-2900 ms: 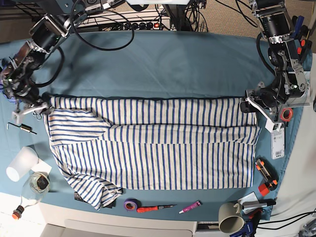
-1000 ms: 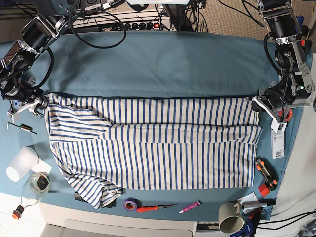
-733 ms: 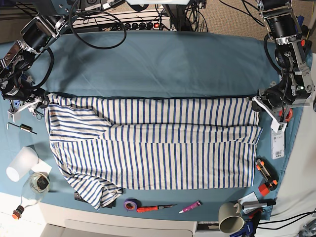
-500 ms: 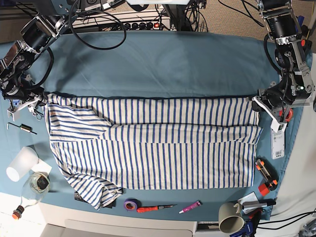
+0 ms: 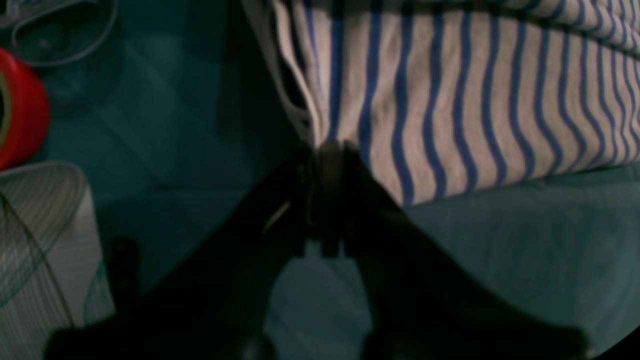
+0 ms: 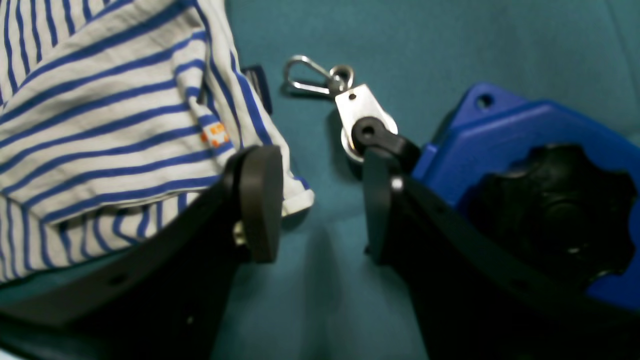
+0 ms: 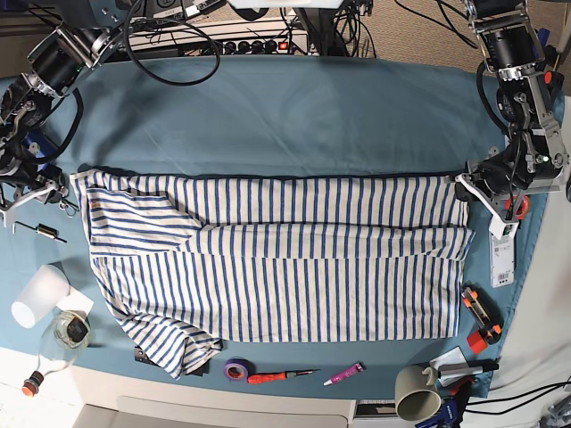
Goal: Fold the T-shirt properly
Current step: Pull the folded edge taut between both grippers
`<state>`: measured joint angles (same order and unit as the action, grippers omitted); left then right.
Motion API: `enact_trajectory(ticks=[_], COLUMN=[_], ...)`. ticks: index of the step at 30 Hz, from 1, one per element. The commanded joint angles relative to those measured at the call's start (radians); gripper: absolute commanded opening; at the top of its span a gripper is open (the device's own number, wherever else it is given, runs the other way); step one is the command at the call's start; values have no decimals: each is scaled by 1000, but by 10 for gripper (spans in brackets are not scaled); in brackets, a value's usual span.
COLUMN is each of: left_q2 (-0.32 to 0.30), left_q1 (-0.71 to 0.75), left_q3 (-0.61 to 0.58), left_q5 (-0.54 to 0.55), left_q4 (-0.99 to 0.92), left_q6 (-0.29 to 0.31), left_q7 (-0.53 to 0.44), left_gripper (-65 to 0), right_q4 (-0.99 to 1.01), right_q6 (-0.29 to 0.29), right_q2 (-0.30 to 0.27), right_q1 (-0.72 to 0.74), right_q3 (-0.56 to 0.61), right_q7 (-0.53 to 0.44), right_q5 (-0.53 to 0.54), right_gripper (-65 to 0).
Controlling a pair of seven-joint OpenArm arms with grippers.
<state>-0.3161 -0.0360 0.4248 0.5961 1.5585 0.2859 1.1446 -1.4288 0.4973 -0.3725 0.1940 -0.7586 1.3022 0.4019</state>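
At the left of the base view, the right gripper (image 7: 36, 190) has drawn back off the T-shirt (image 7: 277, 263), and its fingers (image 6: 255, 200) now stand apart with nothing between them; a second ago they were still at the cloth's upper left corner. In the right wrist view that corner lies loose on the worktop (image 7: 294, 116), below the finger pads, with a small metal snap hook (image 6: 320, 80) and a blue block (image 6: 525, 145) just beside. The T-shirt lies spread across the middle of the teal worktop, its long upper edge already folded down into a band, and a bunched sleeve lies at the lower left. At the right, the left gripper (image 5: 327, 150) has not moved: its fingers are pinched shut on the shirt's upper right corner, near a red tape roll (image 5: 20, 122). The right gripper probably needs to grasp its corner before the next fold, while the left keeps hold of the other.
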Motion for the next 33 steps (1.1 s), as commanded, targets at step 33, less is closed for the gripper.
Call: enact_trajectory(ticks=[33], left_q2=[-16], left_q1=[-16], left_q3=[3], left_q5=[11], left_q4=[16], left_q6=[4], left_q7=[-16], left_gripper=[-650], right_q4=[207], right_q6=[48], right_q2=[46], right_q1=[17], right_q3=[0], right_q7=[-16], right_q5=[27], right_gripper=[-410])
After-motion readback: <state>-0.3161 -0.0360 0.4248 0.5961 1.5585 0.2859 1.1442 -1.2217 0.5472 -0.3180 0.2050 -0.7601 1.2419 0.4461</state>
